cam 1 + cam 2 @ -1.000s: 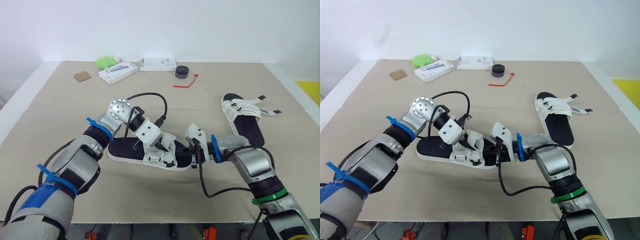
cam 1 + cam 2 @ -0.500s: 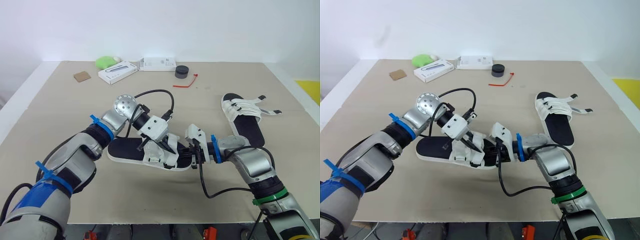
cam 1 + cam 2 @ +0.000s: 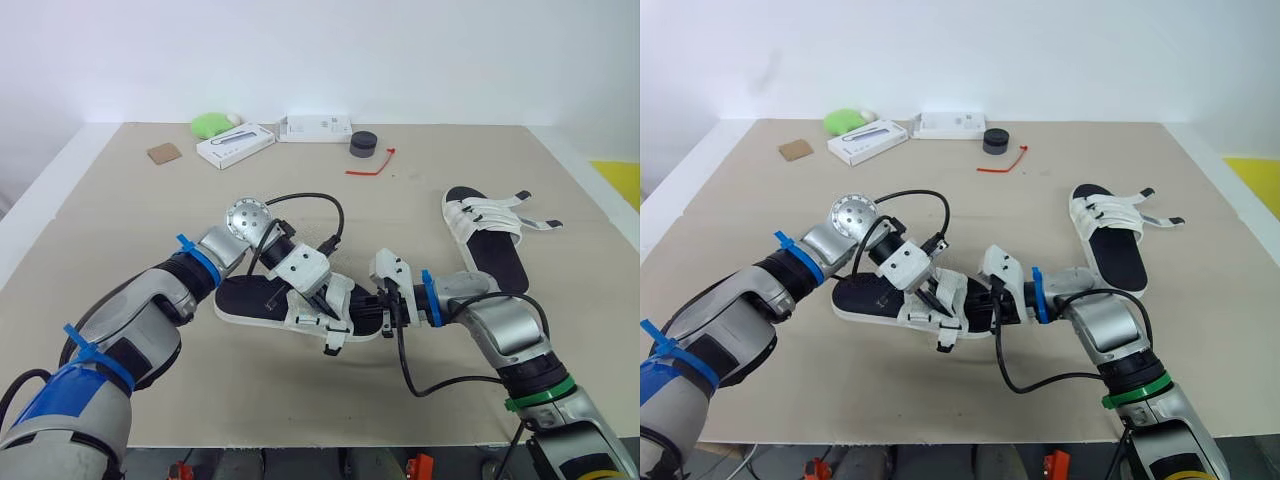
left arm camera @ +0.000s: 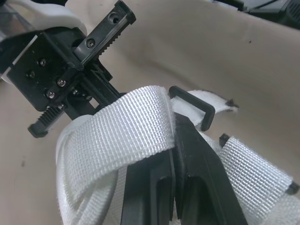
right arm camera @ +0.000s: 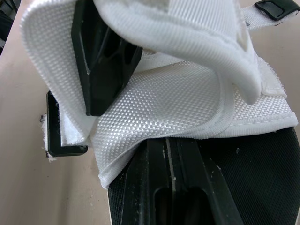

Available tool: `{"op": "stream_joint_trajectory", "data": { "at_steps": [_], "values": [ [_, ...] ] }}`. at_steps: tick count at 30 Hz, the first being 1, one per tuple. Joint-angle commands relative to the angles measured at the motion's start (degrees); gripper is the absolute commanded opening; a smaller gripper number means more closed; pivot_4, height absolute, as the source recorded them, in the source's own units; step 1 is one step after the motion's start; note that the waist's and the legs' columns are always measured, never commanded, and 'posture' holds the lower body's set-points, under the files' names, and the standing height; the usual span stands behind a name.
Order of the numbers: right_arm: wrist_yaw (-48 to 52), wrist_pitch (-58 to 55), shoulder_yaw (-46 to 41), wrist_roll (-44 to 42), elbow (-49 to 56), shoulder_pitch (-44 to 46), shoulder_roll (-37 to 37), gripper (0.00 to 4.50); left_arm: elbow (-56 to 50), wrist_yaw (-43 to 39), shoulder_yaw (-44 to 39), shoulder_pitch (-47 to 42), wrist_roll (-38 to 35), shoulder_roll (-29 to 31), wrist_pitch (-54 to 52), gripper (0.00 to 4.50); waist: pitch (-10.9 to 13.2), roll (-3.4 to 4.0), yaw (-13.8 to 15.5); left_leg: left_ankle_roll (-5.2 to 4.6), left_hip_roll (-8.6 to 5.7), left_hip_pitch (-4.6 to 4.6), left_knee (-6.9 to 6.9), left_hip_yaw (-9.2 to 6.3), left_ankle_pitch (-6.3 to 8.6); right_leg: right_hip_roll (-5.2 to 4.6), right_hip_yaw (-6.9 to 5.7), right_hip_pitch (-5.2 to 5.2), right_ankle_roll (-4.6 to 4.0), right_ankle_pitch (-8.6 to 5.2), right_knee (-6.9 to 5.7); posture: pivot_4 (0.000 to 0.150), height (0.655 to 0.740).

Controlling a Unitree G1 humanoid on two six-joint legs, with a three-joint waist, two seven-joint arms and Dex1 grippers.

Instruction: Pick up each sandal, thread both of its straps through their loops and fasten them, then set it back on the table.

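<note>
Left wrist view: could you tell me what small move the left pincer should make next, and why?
Probably ease the end of the white woven strap toward the black rectangular loop. The left pincer is shut on that strap, the loop sits just beyond its fingertips, and the right pincer steadies the black-soled sandal.
</note>
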State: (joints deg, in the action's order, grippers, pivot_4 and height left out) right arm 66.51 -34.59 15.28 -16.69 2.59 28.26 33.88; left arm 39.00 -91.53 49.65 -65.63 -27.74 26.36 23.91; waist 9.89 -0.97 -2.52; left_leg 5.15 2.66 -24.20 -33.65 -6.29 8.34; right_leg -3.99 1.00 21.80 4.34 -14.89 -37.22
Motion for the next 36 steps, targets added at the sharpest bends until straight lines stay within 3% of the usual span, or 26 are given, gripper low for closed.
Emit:
{"op": "stream_joint_trajectory", "data": {
  "at_steps": [1, 2, 6, 10, 11, 18, 23, 27, 31, 36],
  "values": [
    [-0.03, -2.11, 3.26, 1.85, -2.52, -2.2, 0.94, 0.0, -5.84, -0.97, -0.24, 0.97, -2.73, 1.87, -10.73, 0.61, 0.01, 0.0, -0.04, 0.0, 0.0, 0.0, 0.0, 0.0, 0.0, 0.0, 0.0, 0.0, 0.0, -0.01, -0.01, 0.15, 0.74],
    [0.01, -2.07, 3.25, 1.86, -2.61, -2.15, 0.97, 0.0, -7.42, -0.97, 0.04, 1.05, -3.22, 2.65, -12.38, 0.87, 0.01, 0.0, -0.06, 0.0, 0.0, -0.01, 0.0, 0.0, 0.0, 0.0, 0.0, 0.01, 0.0, -0.01, -0.02, 0.15, 0.74],
    [0.11, -2.01, 3.33, 1.87, -2.75, -2.01, 1.16, 0.0, -14.01, -0.97, -1.71, 1.71, -7.05, 4.88, -24.1, 2.67, -0.01, 0.04, -0.07, -0.07, 0.02, -0.01, 0.01, 0.0, 0.04, 0.02, 0.0, 0.02, -0.04, -0.08, -0.04, 0.15, 0.74],
    [0.18, -2.09, 3.27, 1.87, -2.86, -1.91, 1.12, 0.0, -17.21, -0.97, -5.45, 1.85, -6.4, 5.52, -33.09, 4.37, 0.0, 0.03, -0.07, -0.1, 0.01, 0.0, 0.0, -0.01, 0.06, 0.03, 0.0, 0.02, -0.04, -0.11, -0.08, 0.15, 0.74],
    [0.18, -2.11, 3.28, 1.86, -2.82, -1.94, 1.12, 0.0, -17.67, -0.97, -6.09, 1.74, -5.97, 5.99, -34.46, 4.48, 0.0, 0.03, -0.06, -0.1, 0.01, 0.0, -0.01, -0.01, 0.06, 0.03, 0.0, 0.02, -0.03, -0.11, -0.09, 0.15, 0.74],
    [0.25, -2.07, 3.21, 1.79, -2.78, -2.08, 1.17, 0.0, -21.71, -0.97, -11.86, 1.47, -4.81, 8.96, -40.97, 4.48, 0.0, 0.04, -0.06, -0.1, 0.01, 0.0, -0.02, -0.01, 0.05, 0.04, 0.01, 0.03, -0.03, -0.1, -0.1, 0.15, 0.74],
    [0.48, -1.91, 3.33, 1.81, -3.06, -1.81, 1.23, 0.0, -32.74, -0.97, -8.32, 2.51, -10.17, 20.05, -48.76, 4.48, 0.04, 0.06, -0.1, -0.1, 0.03, -0.01, 0.04, -0.01, 0.05, 0.05, 0.05, 0.07, -0.06, -0.16, -0.13, 0.15, 0.74],
    [0.79, -1.73, 3.36, 1.83, -3.58, -1.29, 1.11, 0.0, -36.45, -0.97, -5.91, 4.58, -9.68, 24.61, -48.59, 4.48, 0.03, 0.06, 0.06, -0.1, 0.02, 0.02, 0.03, -0.01, 0.06, 0.06, 0.05, 0.02, -0.07, -0.18, -0.14, 0.15, 0.74],
    [0.72, -1.69, 3.38, 1.78, -3.72, -1.11, 1.05, 0.0, -37.99, -0.88, -10.81, 7.38, -10.92, 23.56, -52.74, 4.48, 0.03, 0.04, 0.09, -0.11, 0.02, 0.01, -0.06, -0.01, 0.04, 0.13, 0.14, 0.0, -0.27, -0.26, -0.15, 0.15, 0.74],
    [0.36, -1.99, 3.14, 1.54, -2.81, -1.96, 1.3, 0.0, -45.7, 9.06, -18.5, 15.71, -15.91, 20.77, -68.3, 4.48, 0.02, 0.07, -0.06, -0.11, 0.02, 0.01, -0.08, -0.01, 0.04, 0.2, 0.27, 0.01, -0.12, -0.19, -0.19, 0.15, 0.74]
  ]
}}
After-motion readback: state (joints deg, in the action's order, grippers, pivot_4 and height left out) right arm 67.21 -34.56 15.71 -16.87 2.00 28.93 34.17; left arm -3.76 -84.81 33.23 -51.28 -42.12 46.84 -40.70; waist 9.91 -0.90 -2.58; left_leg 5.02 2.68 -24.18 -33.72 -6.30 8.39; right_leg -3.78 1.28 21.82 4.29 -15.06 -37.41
